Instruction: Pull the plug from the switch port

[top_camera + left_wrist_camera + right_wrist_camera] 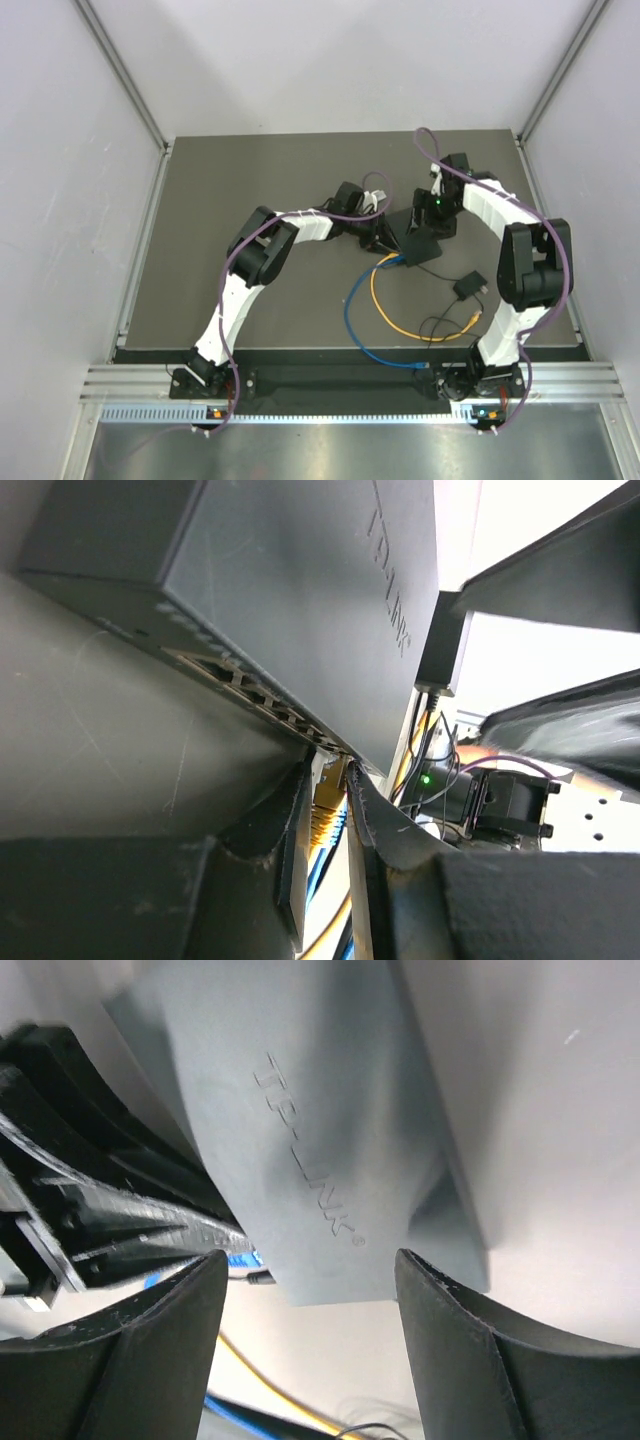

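Note:
The switch [422,244] is a flat matte-black box at mid table; it also shows in the left wrist view [290,590] and the right wrist view [330,1130]. A yellow cable [400,322] and a blue cable [352,322] run to its near-left edge. In the left wrist view the port row [262,696] lines that edge. My left gripper [328,772] is shut on the yellow plug [330,805] right at a port. My right gripper [310,1260] is open, its fingers [190,1350] above the switch's end. I cannot tell whether they touch it.
A small black cube adapter [468,286] with a thin black wire lies right of the cables. The yellow cable ends in a loose plug [473,319] near the right arm's base. The blue cable runs off the table's near edge [300,352].

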Robot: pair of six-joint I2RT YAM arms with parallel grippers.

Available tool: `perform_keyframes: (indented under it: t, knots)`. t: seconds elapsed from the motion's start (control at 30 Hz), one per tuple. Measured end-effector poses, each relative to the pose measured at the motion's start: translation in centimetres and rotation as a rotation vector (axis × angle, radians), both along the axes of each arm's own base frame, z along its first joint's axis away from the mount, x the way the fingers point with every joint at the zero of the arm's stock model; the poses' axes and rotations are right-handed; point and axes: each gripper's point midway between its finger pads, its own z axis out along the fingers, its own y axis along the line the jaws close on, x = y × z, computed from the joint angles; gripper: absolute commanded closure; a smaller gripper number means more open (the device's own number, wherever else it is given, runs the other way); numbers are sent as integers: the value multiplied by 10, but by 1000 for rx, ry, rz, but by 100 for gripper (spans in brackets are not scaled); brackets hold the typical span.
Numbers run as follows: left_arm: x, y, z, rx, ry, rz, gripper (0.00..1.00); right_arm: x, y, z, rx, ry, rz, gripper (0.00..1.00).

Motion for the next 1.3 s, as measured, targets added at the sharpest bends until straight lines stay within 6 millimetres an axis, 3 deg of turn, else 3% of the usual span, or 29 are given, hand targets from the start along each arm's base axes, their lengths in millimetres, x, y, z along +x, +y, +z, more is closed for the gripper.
perform_keyframes:
  t: [0.23, 0.4, 0.63, 0.83, 1.03, 1.3]
  knots:
    - [2, 2, -1, 42, -32, -29, 100, 22, 12, 17, -106, -93, 83, 38]
    - [2, 3, -1, 58, -42, -37, 100, 13, 20, 12, -111, -72, 115, 46]
    - [2, 4, -1, 53, -46, -52, 100, -17, 19, -7, -151, -8, 153, 44]
    - [1, 5, -1, 38, -26, -66, 100, -29, 24, -15, -219, 0, 216, 42]
    - [1, 6, -1, 33, -16, -74, 100, -33, 24, -18, -304, -19, 247, 41]
    - [1, 6, -1, 44, -2, -79, 100, -32, 10, -21, -398, -14, 224, 41]
